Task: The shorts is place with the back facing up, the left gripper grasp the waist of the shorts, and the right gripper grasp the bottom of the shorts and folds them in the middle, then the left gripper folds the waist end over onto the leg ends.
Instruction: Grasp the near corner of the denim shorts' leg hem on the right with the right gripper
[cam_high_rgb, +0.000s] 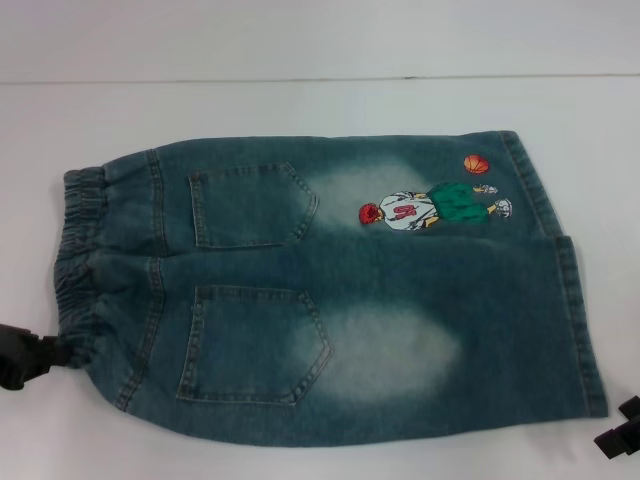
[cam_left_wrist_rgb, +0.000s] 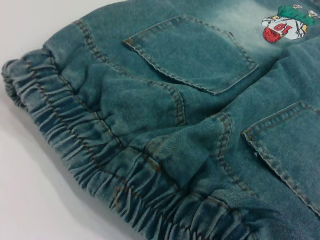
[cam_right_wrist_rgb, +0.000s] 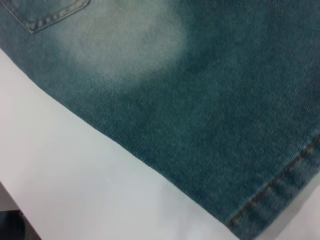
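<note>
Left jaws (cam_high_rgb: 55, 352) pinch the waist (cam_high_rgb: 80, 255); right jaws (cam_high_rgb: 622, 428) near hem (cam_high_rgb: 585, 330).

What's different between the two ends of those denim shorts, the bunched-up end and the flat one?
The waist of the shorts is puckered and gathered into wrinkles; the bottom of the shorts is a flat, straight stitched hem. The waist is the narrower end, lying toward the robot's left; the hem is wider and lies toward its right. The left gripper touches the waist's near corner, while the right gripper sits just off the hem. Both are the same faded blue-green denim.
</note>
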